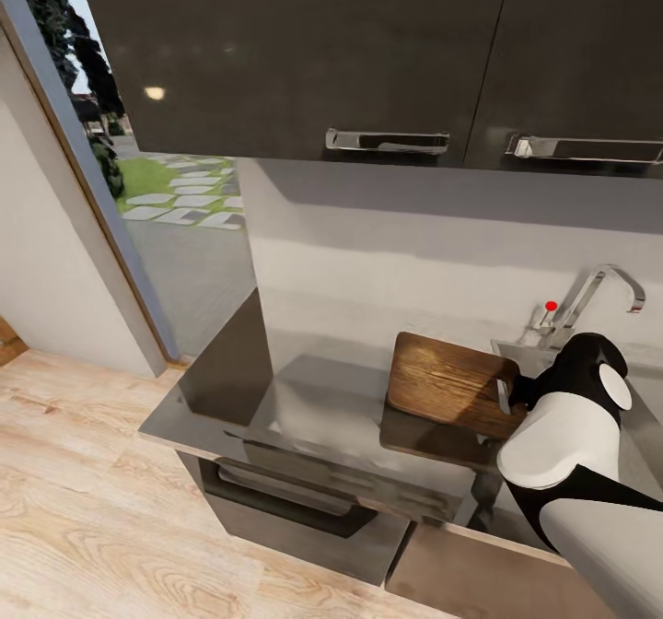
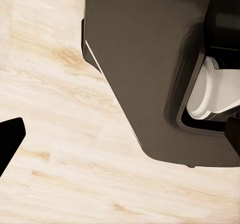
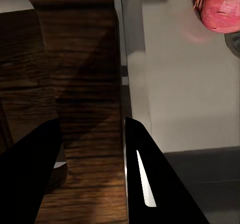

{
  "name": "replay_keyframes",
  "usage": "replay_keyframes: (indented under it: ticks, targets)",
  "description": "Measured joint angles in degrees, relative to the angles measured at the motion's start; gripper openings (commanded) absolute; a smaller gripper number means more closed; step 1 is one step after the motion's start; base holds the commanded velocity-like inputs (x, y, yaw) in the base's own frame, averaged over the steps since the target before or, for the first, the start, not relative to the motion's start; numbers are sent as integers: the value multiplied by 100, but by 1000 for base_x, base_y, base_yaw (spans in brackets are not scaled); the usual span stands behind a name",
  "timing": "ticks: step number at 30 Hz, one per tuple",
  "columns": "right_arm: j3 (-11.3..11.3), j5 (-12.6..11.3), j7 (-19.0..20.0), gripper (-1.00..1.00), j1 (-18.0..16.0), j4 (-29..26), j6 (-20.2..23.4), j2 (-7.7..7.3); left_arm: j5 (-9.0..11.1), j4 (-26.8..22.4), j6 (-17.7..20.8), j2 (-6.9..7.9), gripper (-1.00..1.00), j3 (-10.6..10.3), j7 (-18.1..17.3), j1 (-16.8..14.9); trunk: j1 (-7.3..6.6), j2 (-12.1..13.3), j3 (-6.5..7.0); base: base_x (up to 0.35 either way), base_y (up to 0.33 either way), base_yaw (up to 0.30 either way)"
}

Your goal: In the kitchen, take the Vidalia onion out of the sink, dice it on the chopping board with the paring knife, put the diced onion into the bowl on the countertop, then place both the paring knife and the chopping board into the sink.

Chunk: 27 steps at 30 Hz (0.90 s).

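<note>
At the head view's lower right, the right gripper (image 3: 90, 174) clamps its 2 fingers on the chopping board (image 1: 448, 384) beside the sink (image 1: 516, 354); the left gripper's state cannot be told.

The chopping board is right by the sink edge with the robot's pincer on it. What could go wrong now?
1. The chopping board sits tilted, one end near the sink; a nudge from the right pincer might tip it into the basin.
2. The onion lies in the sink; a sliding board could land on it.
3. Whether the pincer grips the board is unclear, so it might slip.
</note>
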Motion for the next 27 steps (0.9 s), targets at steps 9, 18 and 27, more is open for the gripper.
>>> replay_keyframes:
  ticks: [9,18,27]
  targets:
    - [0,-11,3,-100,0,8,0,57,0,0,0,0,100,0,0,0,0,0,0,0,1,0]
    - [-6,4,-9,-100,0,312,-3,130,0,-2,-2,0,100,0,0,0,0,0,0,39,84,0]
    - [1,-5,-10,-100,0,333,0,131,0,0,-2,0,100,0,0,0,0,0,0,5,6,0]
